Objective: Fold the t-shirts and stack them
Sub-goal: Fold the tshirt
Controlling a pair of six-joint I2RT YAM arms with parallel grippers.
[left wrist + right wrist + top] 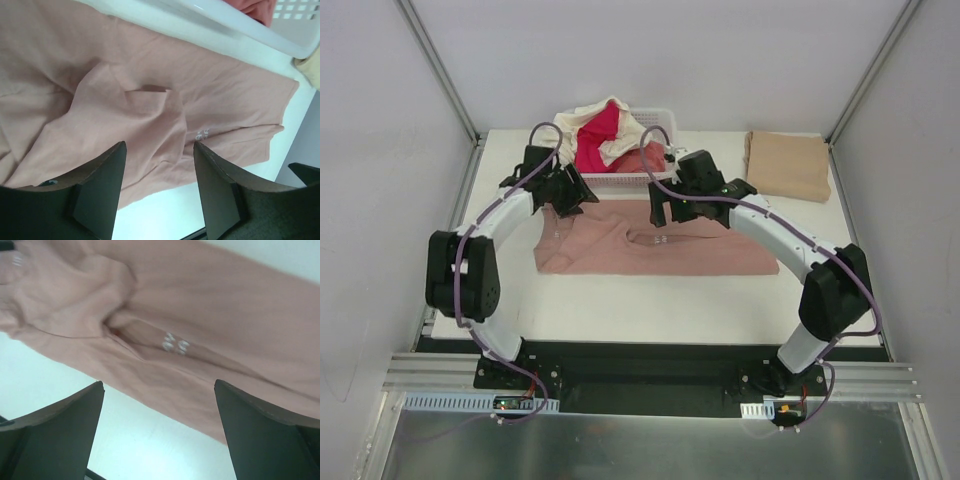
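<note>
spread t-shirt [655, 250] lies before the basket [616, 180], folded t-shirt [788, 165] at far right.

Left pincer [159, 150] parted, perhaps only partway; right pincer [159, 385] spread wide; both angled downward.

White basket [620, 181] (heaped) just behind pink tee [700, 255]

The white counter [620, 310] bears a dusty-pink t-shirt [620, 248] spread at its centre, a folded tan t-shirt [787, 165] at 2 o'clock, and a white lattice basket [618, 181] at 12 o'clock.
</note>
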